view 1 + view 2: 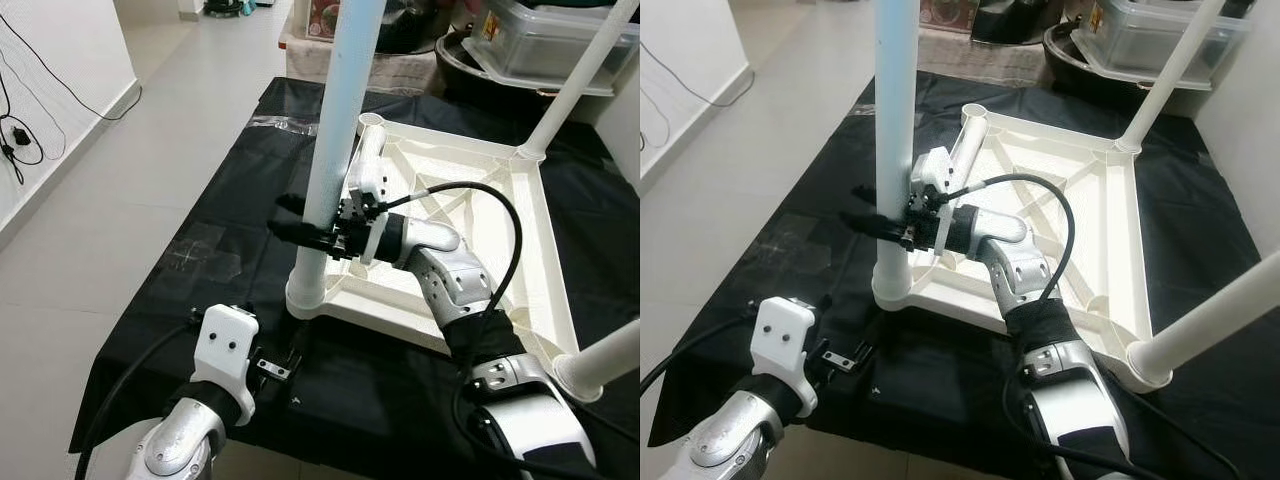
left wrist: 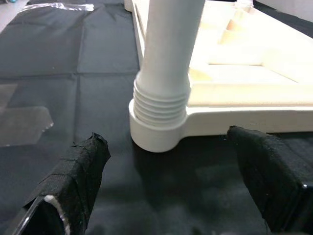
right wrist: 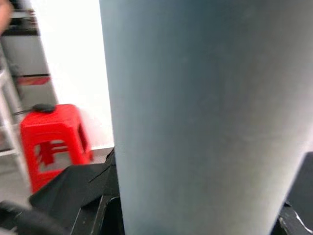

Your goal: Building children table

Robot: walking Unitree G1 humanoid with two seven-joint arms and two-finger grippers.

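A white plastic children's table (image 1: 470,180) lies upside down on a black cloth (image 1: 230,190). An upright white leg (image 1: 335,130) stands in the near left corner socket (image 1: 318,298), its thread showing just above the socket (image 2: 161,105). My right gripper (image 1: 285,217) is shut on this leg at mid height, and the leg is close up in the right wrist view (image 3: 205,112). My left gripper (image 1: 280,362) hovers low over the cloth in front of that socket, open, with its padded fingers (image 2: 78,171) wide apart. Two more legs stand at the far right (image 1: 580,85) and near right (image 1: 605,362) corners.
The far left corner socket (image 1: 371,121) shows an open ring. A clear storage box (image 1: 545,40) and a dark basin (image 1: 470,60) sit behind the table. Tiled floor (image 1: 110,210) and wall cables (image 1: 15,140) lie to the left. A red stool (image 3: 54,137) stands nearby.
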